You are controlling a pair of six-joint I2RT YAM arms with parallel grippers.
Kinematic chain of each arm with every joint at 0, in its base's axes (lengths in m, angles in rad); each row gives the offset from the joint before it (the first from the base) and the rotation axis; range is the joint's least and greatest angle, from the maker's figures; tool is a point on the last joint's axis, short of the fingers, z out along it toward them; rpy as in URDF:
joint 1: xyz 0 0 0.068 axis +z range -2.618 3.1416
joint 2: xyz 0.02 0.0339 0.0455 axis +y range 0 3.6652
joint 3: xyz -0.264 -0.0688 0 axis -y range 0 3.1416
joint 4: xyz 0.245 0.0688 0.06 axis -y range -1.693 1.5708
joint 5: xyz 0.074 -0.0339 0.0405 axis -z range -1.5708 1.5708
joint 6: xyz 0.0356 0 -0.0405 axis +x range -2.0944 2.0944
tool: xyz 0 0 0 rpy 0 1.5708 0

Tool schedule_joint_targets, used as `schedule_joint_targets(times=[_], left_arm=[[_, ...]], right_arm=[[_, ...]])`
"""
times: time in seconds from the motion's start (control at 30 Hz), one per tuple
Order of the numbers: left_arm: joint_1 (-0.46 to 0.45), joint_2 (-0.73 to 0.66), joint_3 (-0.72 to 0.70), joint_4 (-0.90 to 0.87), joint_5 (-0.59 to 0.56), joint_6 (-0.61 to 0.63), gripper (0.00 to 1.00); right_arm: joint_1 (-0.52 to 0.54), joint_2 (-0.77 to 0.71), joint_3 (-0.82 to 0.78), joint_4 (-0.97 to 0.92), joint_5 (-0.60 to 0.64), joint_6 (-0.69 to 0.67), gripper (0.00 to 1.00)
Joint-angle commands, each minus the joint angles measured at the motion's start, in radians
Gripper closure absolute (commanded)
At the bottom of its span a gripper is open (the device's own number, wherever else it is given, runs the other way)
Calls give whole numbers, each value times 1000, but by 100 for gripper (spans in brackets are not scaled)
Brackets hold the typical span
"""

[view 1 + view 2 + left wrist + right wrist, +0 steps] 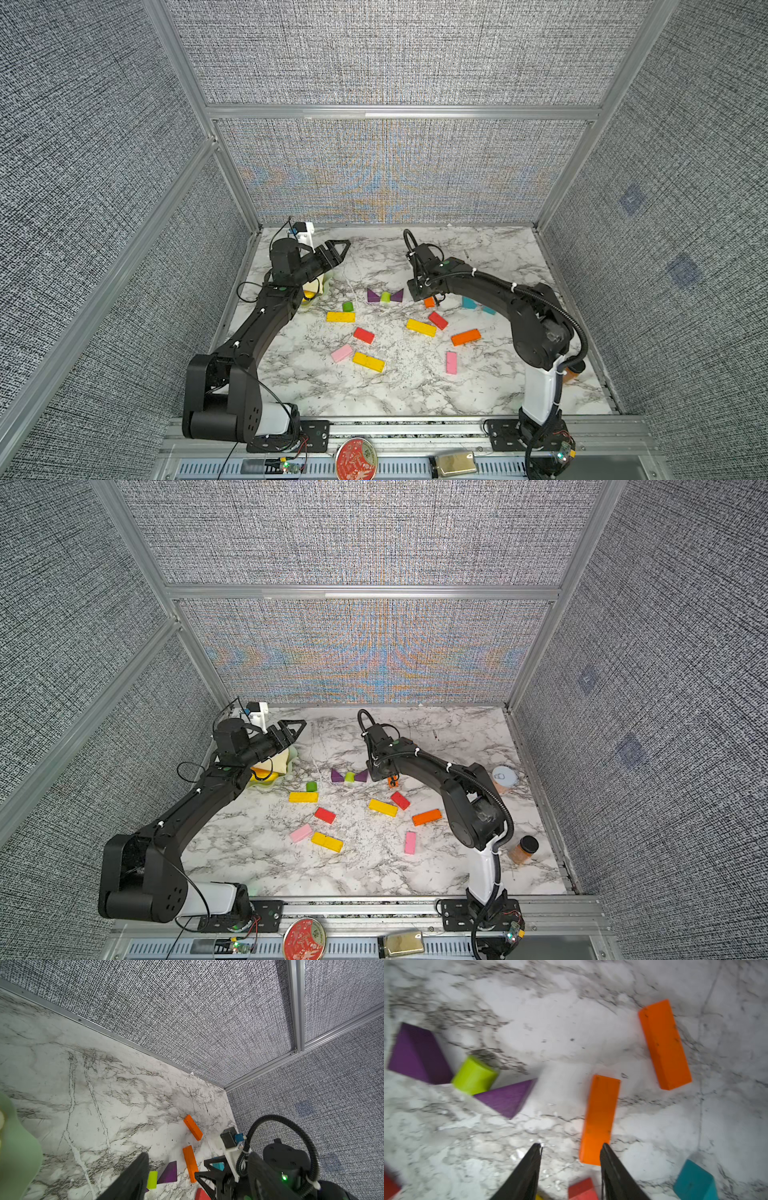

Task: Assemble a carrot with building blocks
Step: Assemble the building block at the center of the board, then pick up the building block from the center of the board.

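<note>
Right gripper (571, 1146) hovered, jaws apart, nothing clamped, one flat orange painted bar (600, 1120) lying at its fingertip. Left gripper (345, 245) was wide open, empty. Purple painted triangles (508, 1097) flanked the lime-green stub (474, 1076): leafy top likely done, orange body barely begun.

White marble-patterned table (415, 395) in the lower middle of both top views. Scattered across its centre lie yellow bars (340, 317), red bars (364, 335), pink bars (451, 362) and an orange bar (466, 337). Above them, purple triangles (372, 295) flank a green stub (385, 296). Teal blocks (469, 302) lie right, a pale green plate (293, 755) left, an amber jar (523, 850) lower right.
</note>
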Motion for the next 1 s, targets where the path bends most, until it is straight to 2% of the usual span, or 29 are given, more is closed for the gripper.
schedule_joint_targets(times=[0.0, 0.17, 0.37, 0.73, 0.97], left_arm=[[-8, 8, 0, 39, 19, -4, 24], [-33, 29, 1, 42, 26, -4, 24], [-50, 47, 14, 24, 35, 4, 24], [-50, 46, 17, 17, 28, 16, 24], [-50, 27, 25, -4, 16, 39, 24]], right_arm=[[-37, 19, 7, -45, -45, -2, 44], [-69, 62, 35, -52, -107, -30, 39], [-92, 135, 83, -70, -104, -28, 39], [-97, 143, 52, -38, -120, -24, 63], [-90, 45, -17, 2, -85, -21, 73]])
